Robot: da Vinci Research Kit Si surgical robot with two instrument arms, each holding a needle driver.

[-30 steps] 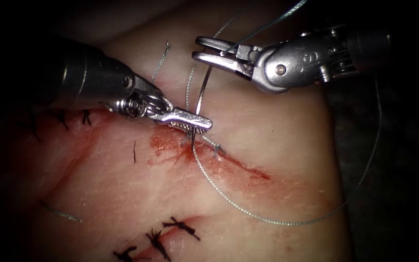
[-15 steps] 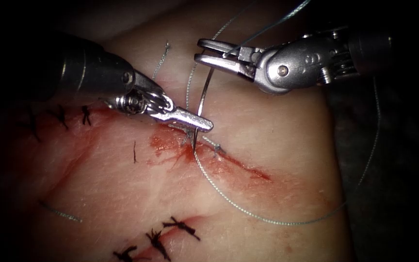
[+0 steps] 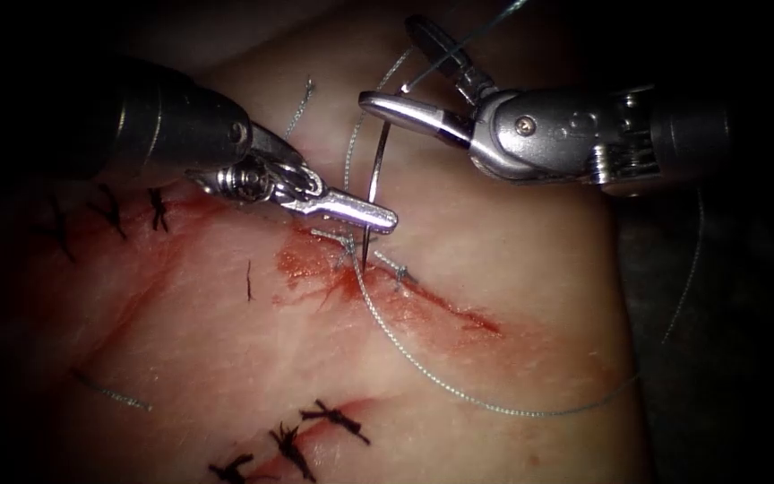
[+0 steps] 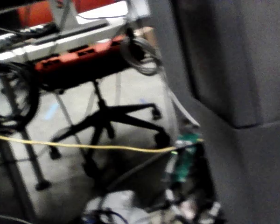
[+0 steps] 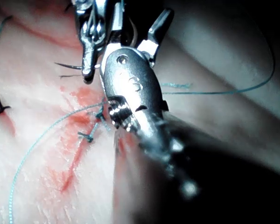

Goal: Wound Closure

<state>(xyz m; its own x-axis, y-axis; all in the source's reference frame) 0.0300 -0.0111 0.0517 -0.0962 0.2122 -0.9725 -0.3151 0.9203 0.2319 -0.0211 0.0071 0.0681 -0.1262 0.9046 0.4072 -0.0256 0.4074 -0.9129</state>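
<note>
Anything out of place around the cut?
Nothing damaged. A cut thread end lies loose on the tissue left of the cut; red fluid smears the cut. The left tool grips the needle low on its curve, tip free above the tissue; right tool open, holding nothing.

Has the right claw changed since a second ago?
Yes. The right claw was shut near the needle's top; now it has opened, upper jaw swung up away from the cut.

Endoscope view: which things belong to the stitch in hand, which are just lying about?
In use:
- needle, tip free above the tissue near the cut
- left tool, shut on the needle
- right tool, jaws open, holding nothing
- thread

Lying about:
- dark finished stitches
- cut thread end
- red fluid
</note>
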